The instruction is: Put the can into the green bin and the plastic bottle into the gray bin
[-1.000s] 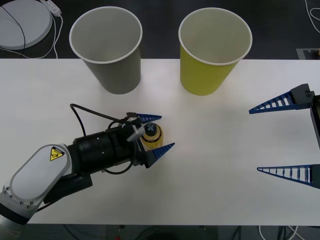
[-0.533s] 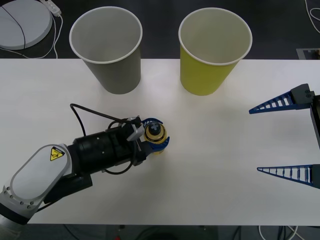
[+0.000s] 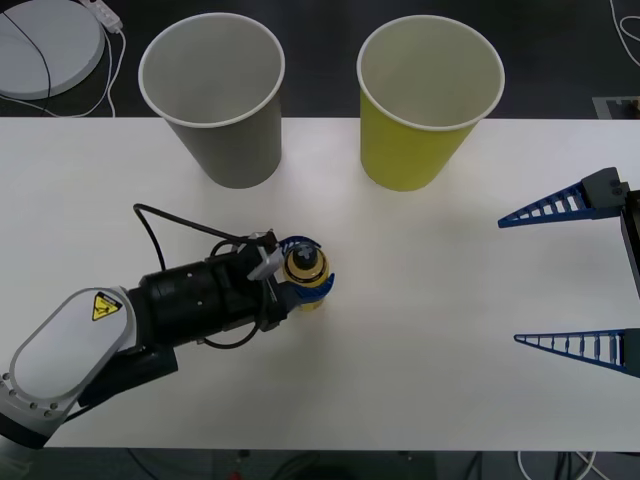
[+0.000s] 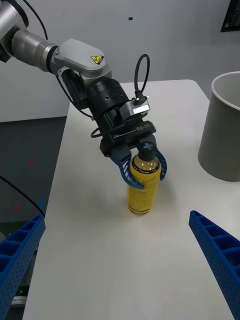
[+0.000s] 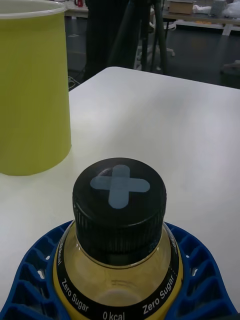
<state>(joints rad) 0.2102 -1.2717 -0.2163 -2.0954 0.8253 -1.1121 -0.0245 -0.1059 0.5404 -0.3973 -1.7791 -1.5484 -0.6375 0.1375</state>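
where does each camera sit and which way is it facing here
Front: above the arms, looking down at the table; left hand shut on the plastic bottle, right hand open.
Right wrist: looks across at the left hand; own blue fingers in front.
Left wrist: just above the bottle cap, facing the green bin.
All three share the bottle.

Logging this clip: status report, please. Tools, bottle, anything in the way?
Left tool shut on plastic bottle, upright on table. Right tool open, parked at right edge. Gray bin and green bin upright; path to gray bin looks unobstructed.
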